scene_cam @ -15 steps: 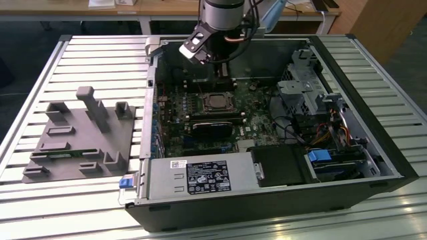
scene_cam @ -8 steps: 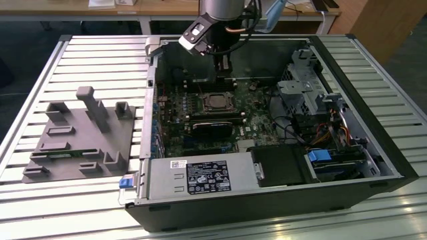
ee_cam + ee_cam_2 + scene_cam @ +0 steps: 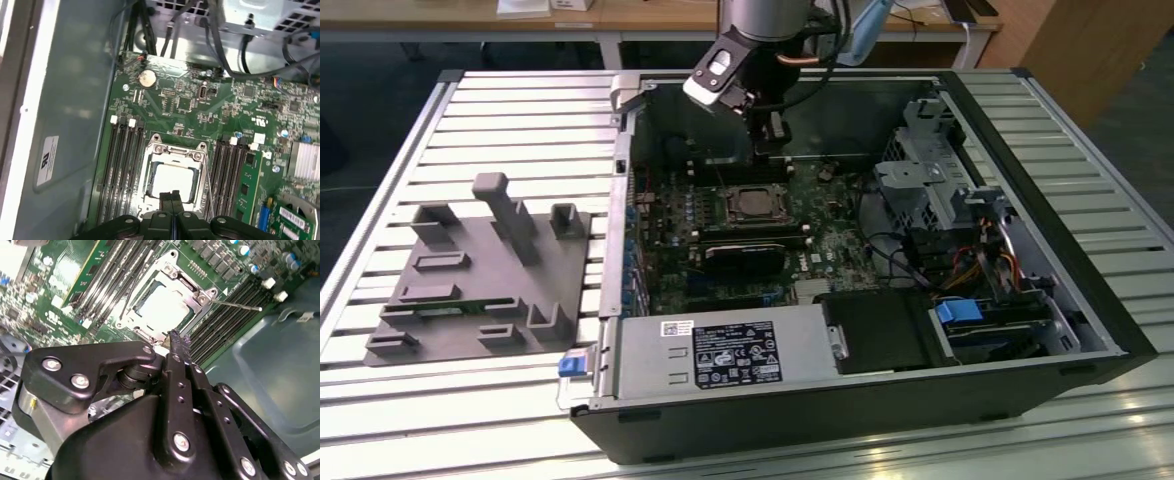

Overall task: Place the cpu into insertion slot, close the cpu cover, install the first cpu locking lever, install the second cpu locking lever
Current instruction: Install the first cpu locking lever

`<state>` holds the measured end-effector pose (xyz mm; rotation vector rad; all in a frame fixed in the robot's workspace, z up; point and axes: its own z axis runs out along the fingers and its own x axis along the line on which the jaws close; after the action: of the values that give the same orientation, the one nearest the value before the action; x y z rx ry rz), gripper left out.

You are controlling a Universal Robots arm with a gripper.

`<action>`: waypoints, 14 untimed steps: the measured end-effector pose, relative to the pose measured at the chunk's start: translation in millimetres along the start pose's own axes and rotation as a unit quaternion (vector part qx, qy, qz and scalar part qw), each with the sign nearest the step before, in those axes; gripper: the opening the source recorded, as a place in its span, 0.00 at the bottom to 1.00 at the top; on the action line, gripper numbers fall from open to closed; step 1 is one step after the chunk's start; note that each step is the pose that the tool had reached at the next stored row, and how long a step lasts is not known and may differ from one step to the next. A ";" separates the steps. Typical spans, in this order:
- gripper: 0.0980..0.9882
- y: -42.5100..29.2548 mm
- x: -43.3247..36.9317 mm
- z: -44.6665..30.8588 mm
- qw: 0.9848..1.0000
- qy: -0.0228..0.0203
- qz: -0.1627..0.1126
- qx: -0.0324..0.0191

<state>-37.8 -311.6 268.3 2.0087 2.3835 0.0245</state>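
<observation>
Exterior view: an open computer case point(image 3: 1067, 300) lay on a slatted worktop point(image 3: 520, 110), with a grey moulded fixture point(image 3: 480, 270) beside it at the exterior view's left and the arm reaching down into the case from above. Both wrist views gave what that view did not, a close look at the green circuit board point(image 3: 210, 105). Tool point(image 3: 770, 150): fingers pressed together with no gap, holding nothing, seen in the first wrist view point(image 3: 172, 194) and the second wrist view point(image 3: 178, 340). The cpu point(image 3: 177, 177): silver-topped, seated in the insertion slot point(image 3: 143, 290), directly beneath the tool's tips and apart from them. The cpu cover point(image 3: 172, 150): metal frame lying flat around the chip, its window showing the chip top. Second wrist view: a thin metal lever point(image 3: 235, 304) ran out from a corner of the socket across the memory slots point(image 3: 225, 315). First wrist view: a round coin cell point(image 3: 146, 78) and cables point(image 3: 220, 45) lay beyond the socket.
</observation>
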 end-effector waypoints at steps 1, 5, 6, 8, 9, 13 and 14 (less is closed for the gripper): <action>0.01 0.0 0.0 0.0 1.000 -0.001 -0.005 0.000; 0.01 0.0 0.0 -0.1 1.000 -0.003 -0.017 0.000; 0.01 0.0 0.0 0.0 1.000 -0.003 -0.022 0.000; 0.01 0.0 0.0 0.0 0.999 -0.002 -0.037 0.000; 0.01 0.0 0.0 0.0 0.999 -0.002 -0.045 0.000; 0.01 0.0 0.0 0.1 0.997 -0.001 -0.082 0.000; 0.01 0.0 0.1 0.1 0.996 -0.001 -0.091 0.000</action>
<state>-37.8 -311.6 268.2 1.7823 2.5535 0.0203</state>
